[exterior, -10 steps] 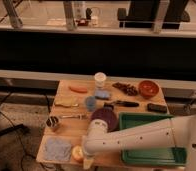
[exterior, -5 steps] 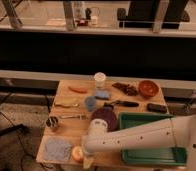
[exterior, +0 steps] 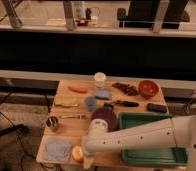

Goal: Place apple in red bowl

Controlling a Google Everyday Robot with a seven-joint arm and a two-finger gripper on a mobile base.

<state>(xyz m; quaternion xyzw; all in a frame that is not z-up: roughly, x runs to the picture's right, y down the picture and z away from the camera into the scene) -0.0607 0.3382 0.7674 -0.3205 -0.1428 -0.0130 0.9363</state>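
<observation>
Hanging low over the front-left corner of the counter [exterior: 71,134], the claw [exterior: 87,159] is sitting just beside the apple [exterior: 77,153], on its right side and maybe touching it. Can't tell whether the claw is open, closed or gripping anything. The white arm [exterior: 141,135] is reaching in from the right, across the front of the counter.

The apple seems to be resting on the counter near the front edge, w/ a blue cloth [exterior: 57,148] just to its left. Further out, a purple bowl [exterior: 104,119] is sitting behind the arm and a green tray [exterior: 141,116] is lying to the right. A carrot [exterior: 78,89] is lying near the back.

The red bowl [exterior: 148,88] is sitting at the far-right back corner, well apart from the apple, w/ nothing showing inside.

Progress, as I'm judging it: early. The approach looks done, and the grasp is either happening or about to. Left to do: lift, carry diagonally across the counter past the purple bowl & tray, lower into the red bowl, let go.
</observation>
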